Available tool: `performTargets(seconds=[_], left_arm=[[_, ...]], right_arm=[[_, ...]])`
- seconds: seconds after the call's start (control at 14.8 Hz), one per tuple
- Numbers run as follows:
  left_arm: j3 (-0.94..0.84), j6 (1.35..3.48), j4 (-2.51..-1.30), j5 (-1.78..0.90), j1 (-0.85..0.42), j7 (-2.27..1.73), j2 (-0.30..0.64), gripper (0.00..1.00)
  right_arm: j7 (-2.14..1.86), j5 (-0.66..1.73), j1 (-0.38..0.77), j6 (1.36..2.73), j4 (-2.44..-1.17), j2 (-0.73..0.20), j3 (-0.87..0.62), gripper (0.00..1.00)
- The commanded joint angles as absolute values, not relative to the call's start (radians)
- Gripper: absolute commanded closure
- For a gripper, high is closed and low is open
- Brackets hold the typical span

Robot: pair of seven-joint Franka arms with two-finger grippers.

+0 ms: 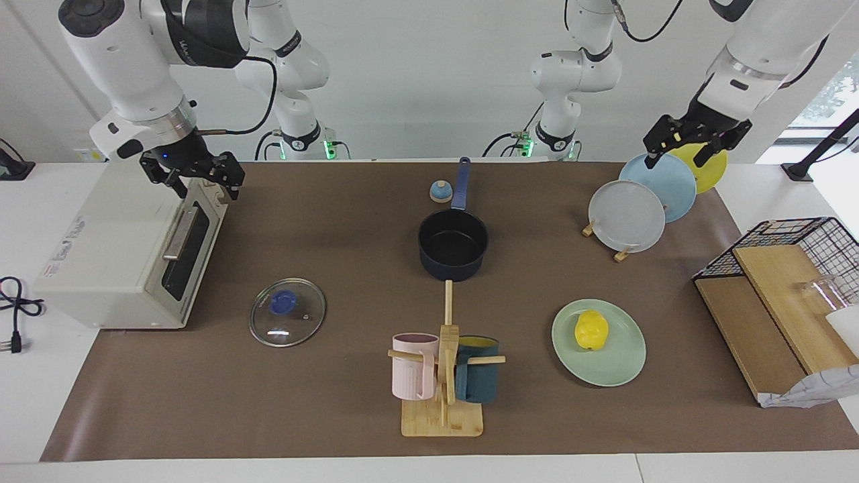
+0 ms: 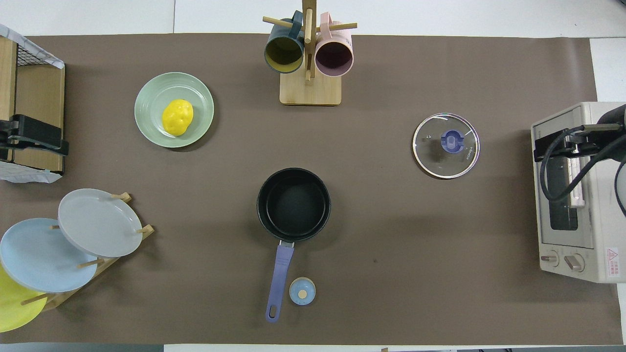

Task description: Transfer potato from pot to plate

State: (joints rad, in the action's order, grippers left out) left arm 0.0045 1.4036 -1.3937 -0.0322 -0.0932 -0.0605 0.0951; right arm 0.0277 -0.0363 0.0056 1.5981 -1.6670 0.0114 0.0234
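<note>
The yellow potato (image 1: pixel 591 330) (image 2: pixel 177 117) lies on the mint-green plate (image 1: pixel 621 362) (image 2: pixel 151 122), toward the left arm's end of the table. The navy pot (image 1: pixel 453 245) (image 2: pixel 293 204) stands empty mid-table, nearer to the robots than the plate, with its blue handle (image 1: pixel 461 182) (image 2: pixel 279 278) pointing at the robots. My left gripper (image 1: pixel 679 157) (image 2: pixel 34 139) hangs open and empty, raised near the plate rack. My right gripper (image 1: pixel 205 188) (image 2: pixel 557 146) hangs open and empty over the toaster oven.
A glass lid (image 1: pixel 287 312) (image 2: pixel 446 152) lies toward the right arm's end. The mug rack (image 1: pixel 443 362) (image 2: pixel 309 49) stands farther from the robots than the pot. Also in view are the toaster oven (image 1: pixel 114 255), a rack of plates (image 1: pixel 626 216), a wire basket (image 1: pixel 792 268) and a small blue knob (image 1: pixel 441 192).
</note>
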Motion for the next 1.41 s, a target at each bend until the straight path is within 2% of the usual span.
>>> performTargets(seconds=[0.0, 0.2, 0.34, 0.88, 1.35], left_arm=[[-0.053, 1.423, -1.331, -0.041, -0.049, -0.061, 0.202, 0.0], [-0.061, 1.523, -1.448, -0.037, -0.064, -0.049, 0.19, 0.0], [-0.054, 1.613, -1.549, -0.035, -0.083, -0.048, 0.138, 0.0], [-0.051, 1.608, -1.722, -0.029, -0.086, -0.049, -0.046, 0.0], [-0.049, 1.62, -1.729, -0.023, -0.075, -0.048, -0.08, 0.0]], right_arm=[[0.032, -0.017, -0.006, 1.595, -1.669, 0.014, 0.02, 0.0], [0.032, -0.017, -0.006, 1.595, -1.669, 0.014, 0.02, 0.0], [0.032, -0.017, -0.006, 1.595, -1.669, 0.014, 0.02, 0.0], [0.032, -0.017, -0.006, 1.595, -1.669, 0.014, 0.02, 0.0], [0.032, -0.017, -0.006, 1.595, -1.669, 0.014, 0.02, 0.0]])
